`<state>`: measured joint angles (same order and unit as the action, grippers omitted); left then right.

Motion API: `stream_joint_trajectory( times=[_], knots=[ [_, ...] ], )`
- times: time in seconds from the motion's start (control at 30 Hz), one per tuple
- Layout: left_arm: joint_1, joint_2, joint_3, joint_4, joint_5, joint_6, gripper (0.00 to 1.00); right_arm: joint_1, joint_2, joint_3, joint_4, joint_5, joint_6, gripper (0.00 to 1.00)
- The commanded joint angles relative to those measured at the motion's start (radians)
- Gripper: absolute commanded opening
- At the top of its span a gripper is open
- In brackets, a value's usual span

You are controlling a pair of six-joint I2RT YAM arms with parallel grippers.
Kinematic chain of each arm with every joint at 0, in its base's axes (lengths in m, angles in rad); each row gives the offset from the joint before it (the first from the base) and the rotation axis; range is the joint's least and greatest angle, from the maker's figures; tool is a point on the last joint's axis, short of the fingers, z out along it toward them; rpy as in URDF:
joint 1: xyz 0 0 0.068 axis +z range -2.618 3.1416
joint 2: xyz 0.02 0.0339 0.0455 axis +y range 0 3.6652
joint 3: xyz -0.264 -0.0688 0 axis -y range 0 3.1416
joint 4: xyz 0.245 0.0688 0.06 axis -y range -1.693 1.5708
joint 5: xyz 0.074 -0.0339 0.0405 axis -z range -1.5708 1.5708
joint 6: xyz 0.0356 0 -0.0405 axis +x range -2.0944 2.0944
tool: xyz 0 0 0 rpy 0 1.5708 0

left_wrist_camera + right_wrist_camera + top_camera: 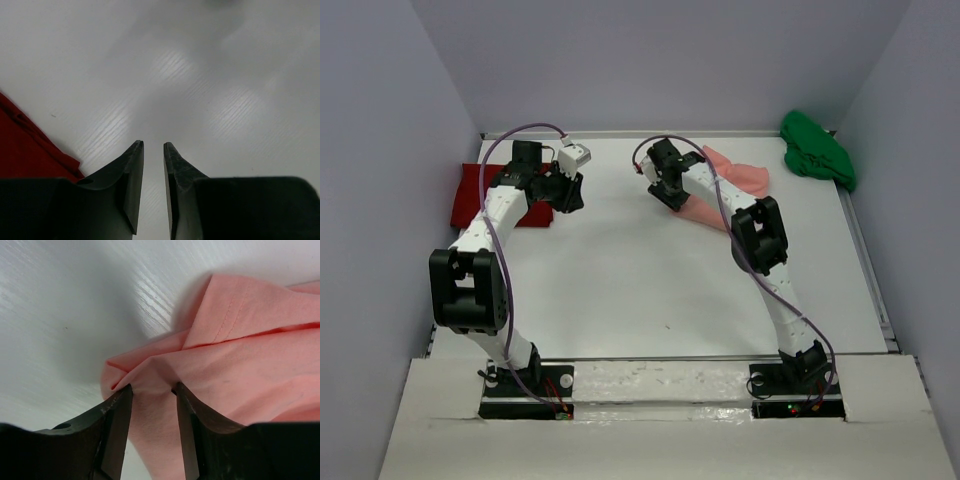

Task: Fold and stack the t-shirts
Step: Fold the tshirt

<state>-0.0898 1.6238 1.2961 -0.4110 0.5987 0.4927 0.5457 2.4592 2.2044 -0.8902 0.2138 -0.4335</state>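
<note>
— Salmon-pink soft cloth fills the gap of the right pincer [152, 387]: a bunched fold of the salmon-pink t-shirt [240, 355] sits between its two dark fingers. Whether they bite it or only straddle it, I cannot tell.

— And the left pincer [152, 144]?

— Parted by a narrow slit with nothing in it. It hovers over the bare white desk [650, 290], and the deep red cloth t-shirt [470, 195] lies just beside it at the desk's left edge.

— So the step in hand is taking hold of the pink one to spread it?

— I judge so. It lies crumpled at the far side, right of the middle. To do it well, pinch a hem or a single layer, not the whole bunch, then draw it toward the middle so it flattens.

— Is there room?

— Plenty. The middle and near part of the desk carry nothing. Mind the bright green cloth t-shirt [817, 150] heaped in the far right corner against the wall [905, 150]. Dragging that way could tangle the two shirts or crowd the arm against the side.
</note>
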Motion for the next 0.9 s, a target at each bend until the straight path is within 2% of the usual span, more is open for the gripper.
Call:
stream_joint_trajectory(
  times=[0.0, 0.13, 0.17, 0.2, 0.23, 0.3, 0.53, 0.67, 0.87],
  knots=[
    [-0.001, 0.001, 0.006, -0.020, 0.044, 0.014, 0.33, 0.010, 0.003, 0.023, -0.050, -0.019, -0.013, 0.47],
    [0.001, 0.005, 0.003, -0.025, 0.052, 0.017, 0.33, 0.010, 0.018, 0.008, -0.076, -0.056, -0.011, 0.41],
    [-0.001, 0.005, 0.000, -0.028, 0.055, 0.018, 0.33, 0.010, 0.024, 0.011, -0.085, -0.069, -0.008, 0.32],
    [-0.001, 0.005, -0.001, -0.029, 0.056, 0.021, 0.33, 0.010, 0.027, 0.018, -0.108, -0.100, 0.001, 0.28],
    [0.001, 0.005, -0.007, -0.028, 0.061, 0.023, 0.33, 0.010, 0.030, 0.020, -0.122, -0.122, 0.001, 0.16],
    [0.007, 0.010, -0.012, -0.028, 0.088, 0.018, 0.33, 0.019, 0.027, 0.017, -0.153, -0.178, 0.001, 0.00],
    [0.061, 0.047, -0.006, -0.023, 0.207, -0.022, 0.33, 0.063, -0.072, -0.089, -0.236, -0.329, -0.016, 0.00],
    [0.068, 0.053, -0.026, -0.011, 0.227, -0.031, 0.33, 0.094, -0.153, -0.178, -0.286, -0.454, -0.025, 0.00],
    [0.074, 0.057, -0.080, 0.017, 0.265, -0.061, 0.33, 0.151, -0.279, -0.305, -0.309, -0.533, -0.019, 0.00]
  ],
)
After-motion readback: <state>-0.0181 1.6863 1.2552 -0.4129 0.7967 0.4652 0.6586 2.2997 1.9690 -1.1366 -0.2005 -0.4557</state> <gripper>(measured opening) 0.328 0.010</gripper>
